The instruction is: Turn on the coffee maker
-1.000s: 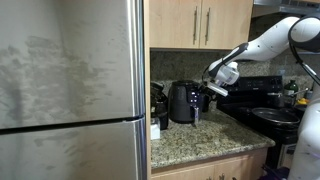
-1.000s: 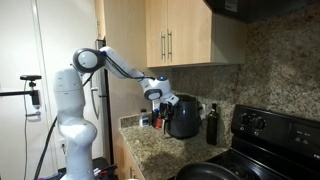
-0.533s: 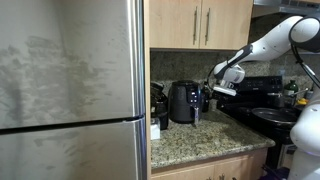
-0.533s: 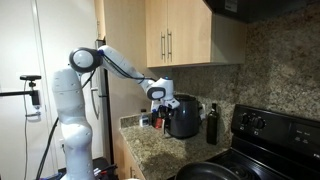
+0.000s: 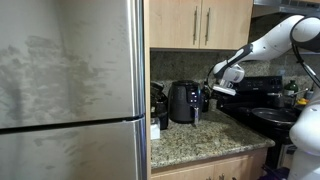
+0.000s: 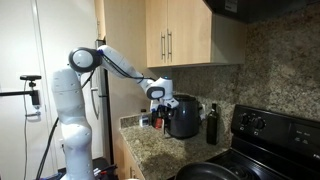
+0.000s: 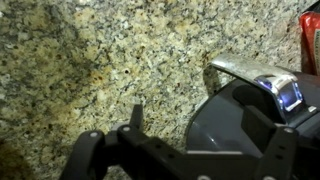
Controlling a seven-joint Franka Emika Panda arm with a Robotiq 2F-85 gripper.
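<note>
In an exterior view, the coffee maker stands at mid-frame on the speckled granite tabletop. It sits just right of a tall steel refrigerator and below pale wooden cabinets. It is a glossy black box with rounded corners. The white arm reaches in from the upper right, and the claw sits close to the machine's right side. Whether they touch cannot be told here. A black stove fills the right edge.

In an exterior view from another place, the coffee maker sits right of centre, with a dark bottle just to its right. The claw hangs at its upper left edge.

In the wrist view, granite fills most of the frame. The coffee maker occupies the lower right, showing a dark curved body, a shiny metal lip and a small bluish light. The claw comes in from the bottom with its fingers spread apart and nothing held between them.
</note>
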